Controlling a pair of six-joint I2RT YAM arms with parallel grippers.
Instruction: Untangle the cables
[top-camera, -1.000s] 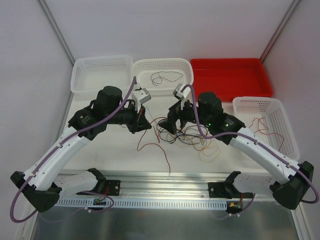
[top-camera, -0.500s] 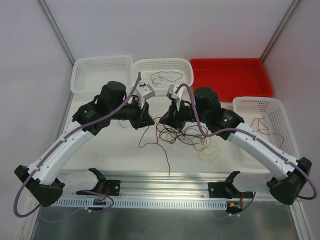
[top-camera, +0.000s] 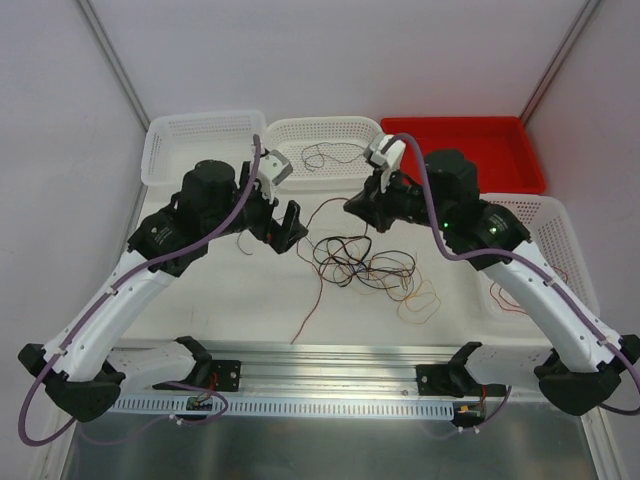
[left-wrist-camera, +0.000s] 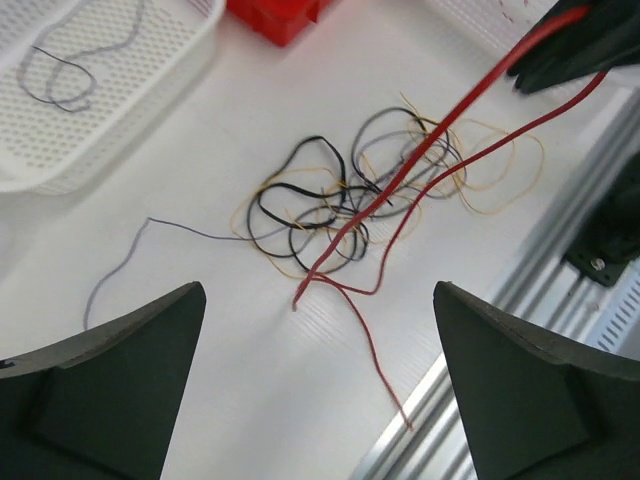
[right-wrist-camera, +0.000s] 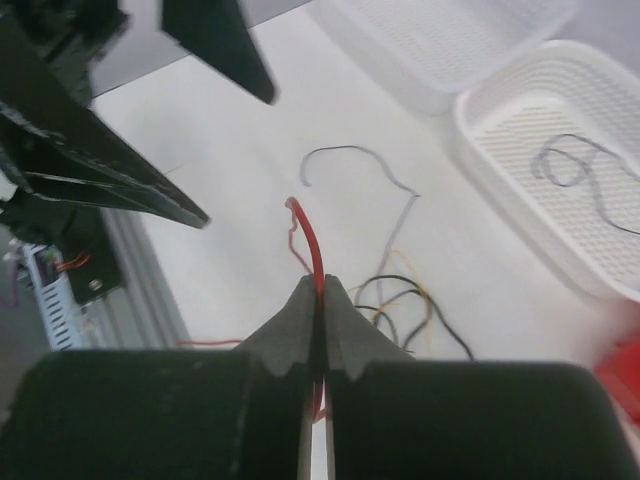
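The left fingers stand wide apart and hold nothing, left of the tangled cables lying mid-surface. The right fingers are pinched tight on a red cable above the tangle.

No text, label, brand, number or sign can be read in any view.
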